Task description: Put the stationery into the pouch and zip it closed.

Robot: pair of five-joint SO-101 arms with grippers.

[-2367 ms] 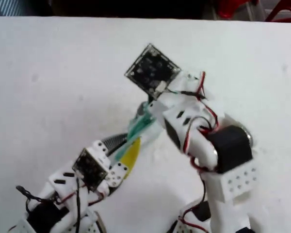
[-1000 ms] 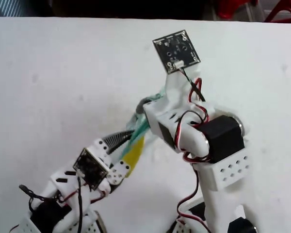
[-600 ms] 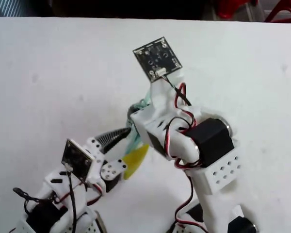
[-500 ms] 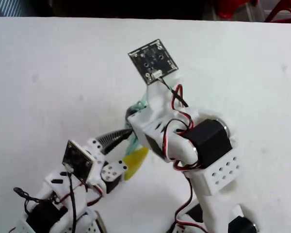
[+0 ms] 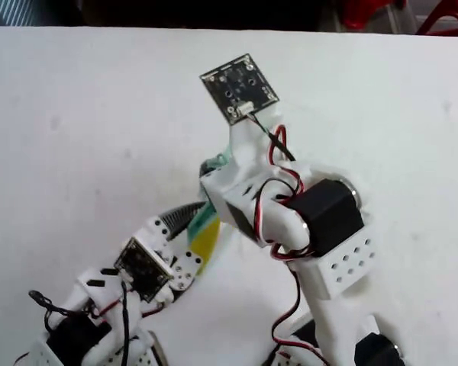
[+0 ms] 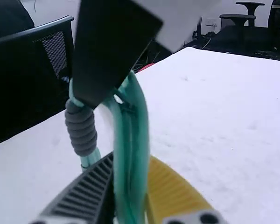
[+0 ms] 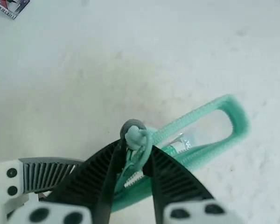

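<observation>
Since half a second ago, we see the left arm's wrist has turned and dropped slightly. The left gripper (image 6: 130, 159) clamps the teal pouch (image 6: 133, 121), and the right gripper (image 7: 133, 150) pinches its zip pull (image 7: 132, 128). They meet over the white table (image 5: 76, 114); a dark mesh-backed chair (image 6: 32, 70) stands behind.

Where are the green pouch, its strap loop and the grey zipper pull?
green pouch (image 6: 130, 158): left wrist view, upright edge.
strap loop (image 7: 234, 122): right wrist view, far bend.
grey zipper pull (image 6: 80, 131): left wrist view, ribbed middle.

A white table (image 5: 76, 114), a black mesh chair (image 6: 23, 84) beyond its edge.
</observation>
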